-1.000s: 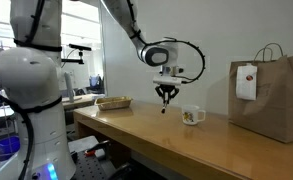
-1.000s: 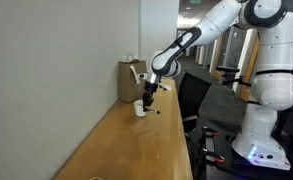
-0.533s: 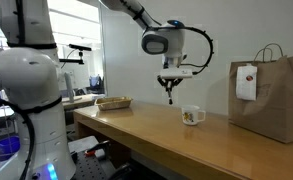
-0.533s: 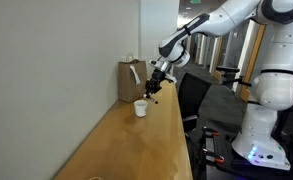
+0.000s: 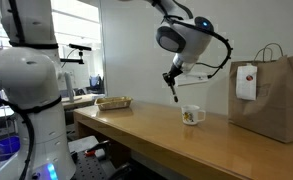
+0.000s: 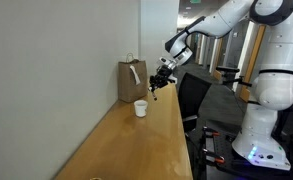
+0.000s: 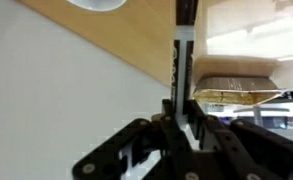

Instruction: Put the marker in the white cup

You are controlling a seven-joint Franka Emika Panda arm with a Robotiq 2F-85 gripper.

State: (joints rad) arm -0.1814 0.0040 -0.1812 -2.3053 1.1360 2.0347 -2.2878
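The tool point(image 5: 170, 80) hangs in the air well above the long wooden surface point(image 5: 136, 128). Its jaws are pressed together on the upper part of the thin dark pen-like marker point(image 5: 173, 92). The wrist view shows the grip best: the tool point(image 7: 178, 110) pinches the marker point(image 7: 176, 60) from both sides, and the free length runs straight out beyond it. Held by one end like this, the marker hangs tip-down and slightly aslant. That lets the free end lead into an opening while the jaws stay outside it.

The small white mug with a side handle and a coloured print point(image 5: 192, 115) stands upright on the surface. It is below the tool and off to one side, toward the large brown paper bag point(image 5: 274, 95). Marker and mug are apart, with open air between them, as both exterior views show point(image 6: 140, 108). In the wrist view only an arc of the white rim point(image 7: 96, 3) shows at the frame's edge, off the marker's line, so the tip is probably not yet over the mouth.

The height looks chosen so the tip clears the rim during the carry. A shallow brown tray point(image 5: 113, 102) lies on the far side of the tool from the mug and plays no part. What remains, I judge, is a short sideways move over the mouth, then a descent and a release.
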